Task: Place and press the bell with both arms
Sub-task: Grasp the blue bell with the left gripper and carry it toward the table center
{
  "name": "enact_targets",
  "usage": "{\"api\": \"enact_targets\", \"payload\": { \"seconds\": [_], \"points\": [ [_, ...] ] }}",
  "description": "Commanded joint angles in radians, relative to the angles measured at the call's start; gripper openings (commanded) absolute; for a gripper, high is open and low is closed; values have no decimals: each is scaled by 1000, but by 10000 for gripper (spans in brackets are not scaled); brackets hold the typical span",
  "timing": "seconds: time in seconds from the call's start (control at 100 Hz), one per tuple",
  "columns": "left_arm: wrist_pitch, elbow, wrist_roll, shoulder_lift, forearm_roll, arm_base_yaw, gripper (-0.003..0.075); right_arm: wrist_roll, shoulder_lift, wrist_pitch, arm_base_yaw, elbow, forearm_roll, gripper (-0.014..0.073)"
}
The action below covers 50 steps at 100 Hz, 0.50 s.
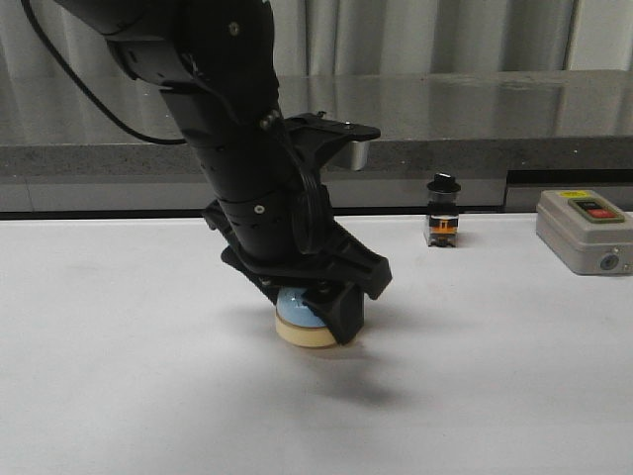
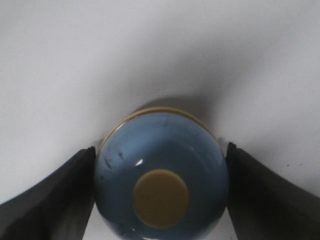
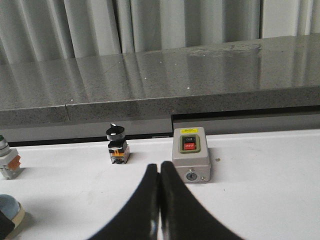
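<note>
The light blue bell (image 1: 300, 315) with its cream base stands on the white table (image 1: 129, 346) near the middle. My left gripper (image 1: 318, 313) reaches down over it, one finger on each side of the dome. In the left wrist view the bell (image 2: 161, 175) fills the space between the fingers (image 2: 65, 195), which touch its sides, and the cream button faces up. My right gripper (image 3: 160, 169) is shut and empty, well above the table; it does not show in the front view. The bell's edge (image 3: 7, 210) shows at the side of the right wrist view.
A black-knobbed switch (image 1: 442, 211) (image 3: 117, 146) stands at the back of the table. A grey box with red and black buttons (image 1: 584, 231) (image 3: 191, 159) sits at the back right. A green-capped switch (image 3: 6, 161) shows in the right wrist view. A grey stone ledge (image 1: 475, 119) runs behind.
</note>
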Motion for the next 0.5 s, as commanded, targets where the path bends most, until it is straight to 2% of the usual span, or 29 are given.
{"api": "enact_targets", "payload": {
  "seconds": [0.0, 0.1, 0.2, 0.49],
  "points": [
    [-38, -27, 0, -46, -7, -9, 410, -6, -21, -87, -5, -19, 1, -64],
    [-30, -27, 0, -46, -11, -9, 525, -6, -21, -87, -5, -19, 1, -64],
    [-22, -27, 0, -46, -11, -9, 596, -6, -21, -87, -5, -19, 1, -64],
    [63, -27, 0, -80, -11, -7, 609, -6, -21, -87, -5, -19, 1, -64]
  ]
}}
